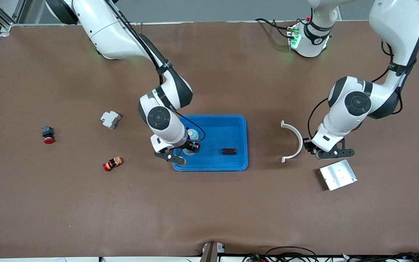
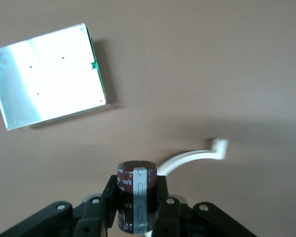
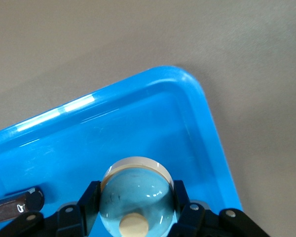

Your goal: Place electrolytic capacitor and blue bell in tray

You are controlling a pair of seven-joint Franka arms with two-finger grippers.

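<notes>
Hard, glossy and probably slippery, the small domed blue bell sits clenched across its rim in the right gripper fingers at frame centre above the shallow bright-blue plastic tray, while the left gripper fingers at lower right clamp the light, rigid brown cylindrical electrolytic capacitor by its sides.

Front view: the right arm's wrist covers most of the blue bell over the tray. Left wrist view: the lower end of the capacitor is just inside the frame edge. Right wrist view: the dark part in the tray is cropped, identity undeterminable.
</notes>
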